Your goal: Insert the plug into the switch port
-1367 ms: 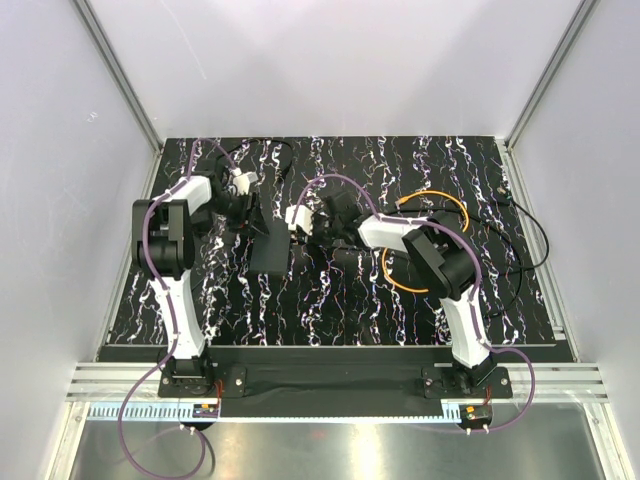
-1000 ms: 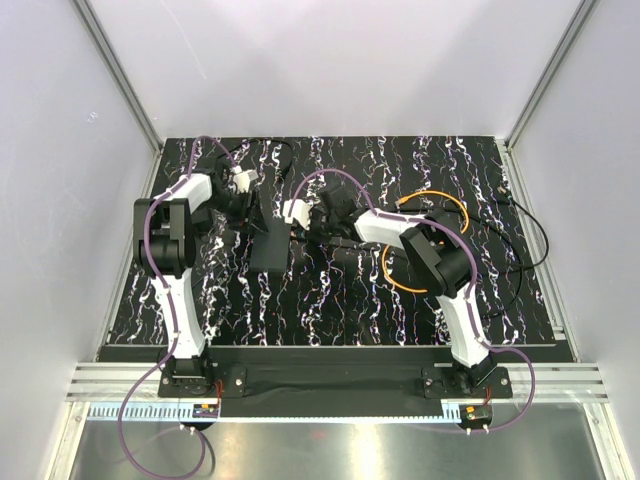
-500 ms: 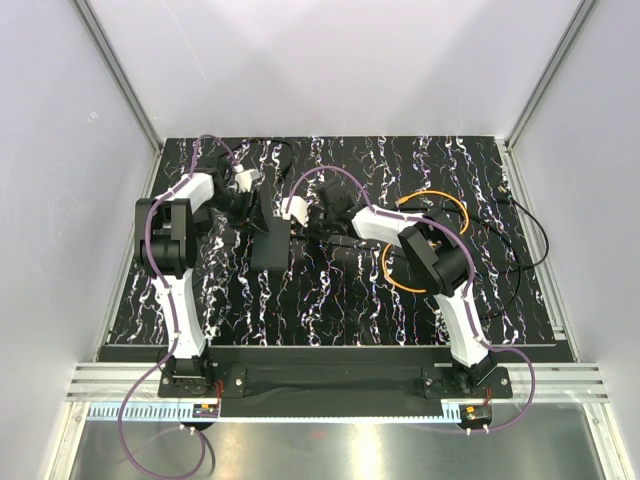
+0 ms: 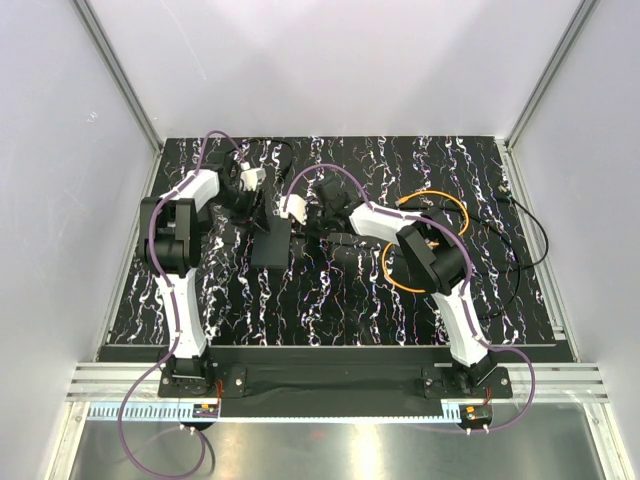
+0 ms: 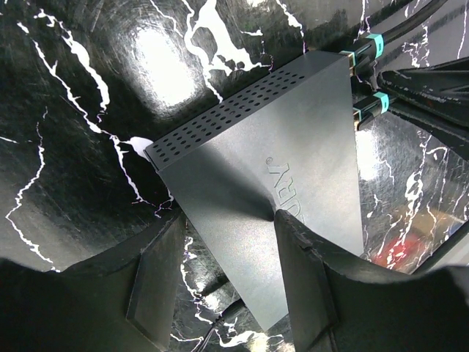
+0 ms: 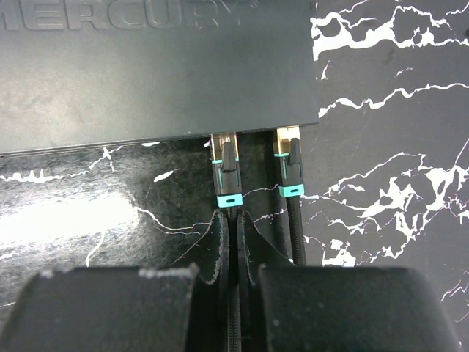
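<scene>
Plug (image 6: 223, 158) with a teal collar sits with its clear tip at the narrow edge of the black box (image 6: 146, 66). The switch port itself is hidden under that edge, so how deep the tip goes cannot be told. The right hand (image 6: 233, 221) is clamped on the dark braided cable (image 6: 233, 293) just behind the plug. A second plug (image 6: 288, 158) of the same kind meets the same edge just beside it. The left hand (image 5: 227, 224) holds its fingers apart at the box's opposite end, one over the lid, the other off its side. Compared with the earlier top views, the right arm reaches further left, its hand closer to the box, and the left wrist sits slightly further back. The box lies slightly further back than it did. The orange cable (image 4: 462, 215) lies looped on the surface (image 4: 340, 300) by the right arm, unheld and unmoved.
</scene>
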`<state>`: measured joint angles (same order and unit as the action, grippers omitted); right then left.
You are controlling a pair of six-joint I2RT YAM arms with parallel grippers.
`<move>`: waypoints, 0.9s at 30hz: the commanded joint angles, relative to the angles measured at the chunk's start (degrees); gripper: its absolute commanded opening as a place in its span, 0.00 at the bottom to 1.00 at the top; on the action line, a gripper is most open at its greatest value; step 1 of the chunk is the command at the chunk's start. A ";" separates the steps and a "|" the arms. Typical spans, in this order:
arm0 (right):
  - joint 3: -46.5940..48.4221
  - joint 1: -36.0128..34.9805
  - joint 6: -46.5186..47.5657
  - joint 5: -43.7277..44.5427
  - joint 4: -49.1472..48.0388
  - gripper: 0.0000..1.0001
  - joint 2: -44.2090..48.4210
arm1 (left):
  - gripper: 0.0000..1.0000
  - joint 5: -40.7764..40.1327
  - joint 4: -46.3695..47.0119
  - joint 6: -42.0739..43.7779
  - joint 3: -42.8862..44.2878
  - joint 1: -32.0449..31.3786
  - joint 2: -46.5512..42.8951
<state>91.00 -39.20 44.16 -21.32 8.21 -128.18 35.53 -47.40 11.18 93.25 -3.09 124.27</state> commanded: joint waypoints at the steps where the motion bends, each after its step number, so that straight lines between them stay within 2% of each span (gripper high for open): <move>1: 4.62 -6.50 -0.21 -7.59 -10.76 0.00 -2.43 | 0.55 13.08 0.29 0.16 -0.79 -8.25 3.88; 7: 1.99 -6.41 0.66 -3.82 -9.44 0.00 0.02 | 0.59 12.11 -0.06 -0.55 -0.70 -7.37 2.48; 11: -3.97 -6.24 1.54 -0.05 -9.09 0.01 3.11 | 0.61 10.01 -0.33 -1.42 0.00 -4.57 0.10; 13: -4.60 -6.15 1.19 1.01 -8.47 0.14 3.81 | 0.61 9.04 -0.85 -1.08 0.79 -2.98 -1.47; 15: -4.25 -5.98 0.40 1.81 -4.97 0.23 3.81 | 0.62 8.16 -1.90 -0.63 2.45 -2.01 -1.92; 16: -4.17 -5.63 -0.04 1.64 -4.52 0.32 3.99 | 0.62 7.89 -3.21 -0.37 2.81 -1.31 -2.10; 20: -4.78 -4.57 0.57 2.68 -3.46 0.42 5.22 | 0.62 6.31 -4.37 0.51 3.16 -0.07 -3.24; 24: -4.52 -2.38 0.84 2.78 -0.31 0.46 6.97 | 0.63 6.13 -4.99 0.69 3.16 0.81 -4.82; 27: -4.34 -0.97 0.84 2.78 2.15 0.59 9.61 | 0.63 6.04 -4.73 0.25 2.55 1.25 -6.13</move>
<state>86.48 -41.45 45.17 -16.62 7.60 -124.27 37.28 -51.37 11.73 94.06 -2.07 123.55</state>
